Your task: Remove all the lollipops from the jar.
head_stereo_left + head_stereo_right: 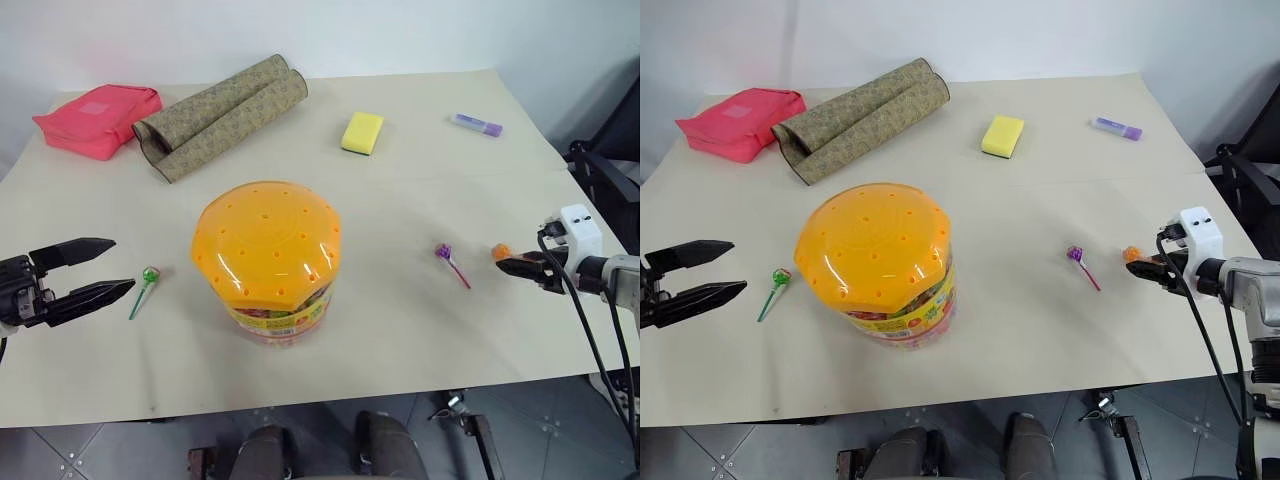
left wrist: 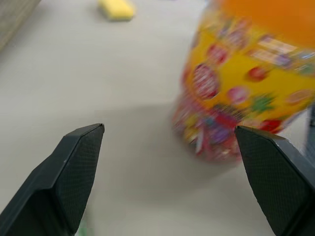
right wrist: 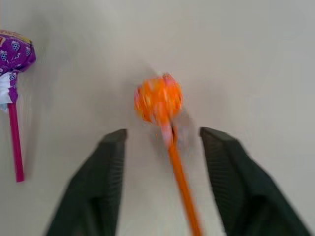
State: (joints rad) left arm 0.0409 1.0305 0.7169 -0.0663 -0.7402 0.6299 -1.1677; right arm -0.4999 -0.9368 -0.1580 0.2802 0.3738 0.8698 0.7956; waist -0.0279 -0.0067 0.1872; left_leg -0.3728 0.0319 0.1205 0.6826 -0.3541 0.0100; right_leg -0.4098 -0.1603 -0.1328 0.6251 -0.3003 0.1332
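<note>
The jar (image 1: pixel 267 258) stands near the front middle of a beige surface (image 1: pixel 420 320), between the two pincers and well apart from both. It is a wide clear tub with a domed, many-sided orange lid dotted with small holes and a yellow label band printed with candies.

Behind it, towards the far edge, lie a rolled patterned mat (image 1: pixel 220 115), a pink pouch (image 1: pixel 98 119), a yellow sponge (image 1: pixel 362 132) and a purple marker (image 1: pixel 476 124).

The left pincer (image 1: pixel 98 268) hovers at the surface's left side, its black fingers spread wide and empty, pointing at the jar.

The right pincer (image 3: pixel 165 142) is low at the right side, fingers parted. The orange lollipop (image 3: pixel 159 101) lies on the surface with its stick running back between those fingers, neither finger pressing it.

The purple lollipop (image 1: pixel 444 254) lies on the surface between the jar and the right pincer.

The green lollipop (image 1: pixel 149 276) lies just beside the left pincer's lower fingertip, between it and the jar.
</note>
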